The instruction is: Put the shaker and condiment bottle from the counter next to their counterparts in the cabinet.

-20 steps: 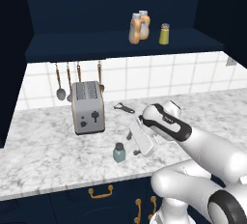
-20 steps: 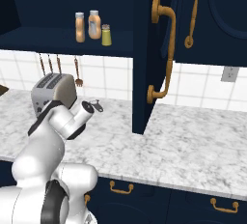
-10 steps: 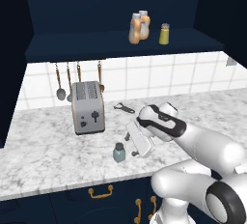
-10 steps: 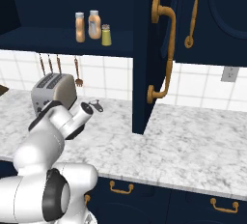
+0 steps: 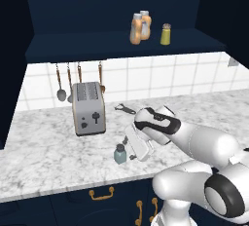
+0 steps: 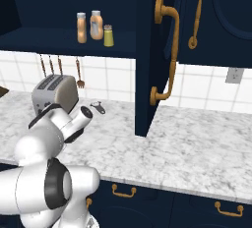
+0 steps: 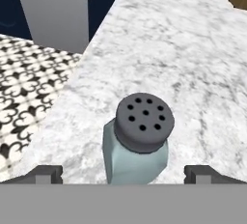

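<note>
Gripper [image 7: 123, 172] wide open, nothing held, tilted down over the shaker [image 5: 120, 154], which stands upright near the front edge of the counter [image 5: 44, 161], in front of and right of the toaster [image 5: 88, 108]. In the hand view the shaker [image 7: 137, 143] sits between the two fingertips [image 7: 46, 173], apart from both. On the cabinet [image 5: 97, 45] shelf: two orange bottles [image 5: 136, 29] close together, yellow-green shaker [image 5: 166, 34] just beside them. A bottle opener [image 5: 125, 108] lies by the backsplash.
</note>
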You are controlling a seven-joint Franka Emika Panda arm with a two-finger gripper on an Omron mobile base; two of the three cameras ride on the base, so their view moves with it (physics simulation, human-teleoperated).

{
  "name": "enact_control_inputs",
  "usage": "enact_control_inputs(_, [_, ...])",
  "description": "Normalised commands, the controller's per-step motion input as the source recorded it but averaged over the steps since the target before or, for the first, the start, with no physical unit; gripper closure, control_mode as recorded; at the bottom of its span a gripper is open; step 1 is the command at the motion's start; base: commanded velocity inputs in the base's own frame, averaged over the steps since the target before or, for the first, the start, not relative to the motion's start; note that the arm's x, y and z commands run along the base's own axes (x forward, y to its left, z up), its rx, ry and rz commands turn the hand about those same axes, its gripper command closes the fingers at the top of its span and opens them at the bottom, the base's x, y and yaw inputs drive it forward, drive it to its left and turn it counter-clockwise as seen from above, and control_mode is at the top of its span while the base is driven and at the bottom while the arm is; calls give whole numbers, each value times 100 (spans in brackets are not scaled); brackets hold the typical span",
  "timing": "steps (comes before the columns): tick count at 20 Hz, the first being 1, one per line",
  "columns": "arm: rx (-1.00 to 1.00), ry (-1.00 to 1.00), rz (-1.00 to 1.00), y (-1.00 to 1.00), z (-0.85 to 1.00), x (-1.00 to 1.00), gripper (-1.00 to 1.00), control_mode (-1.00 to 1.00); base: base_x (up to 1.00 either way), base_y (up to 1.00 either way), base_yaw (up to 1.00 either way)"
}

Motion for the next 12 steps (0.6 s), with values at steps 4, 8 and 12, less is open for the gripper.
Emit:
enact_control_inputs(4, [0, 0, 0, 8, -22, 0, -100, -100, 0, 0, 0])
enact_control_inputs(8, [0, 0, 0, 6, -19, 0, -100, -100, 0, 0, 0])
enact_control_inputs(12, [0, 0, 0, 2, -16, 0, -100, -100, 0, 0, 0])
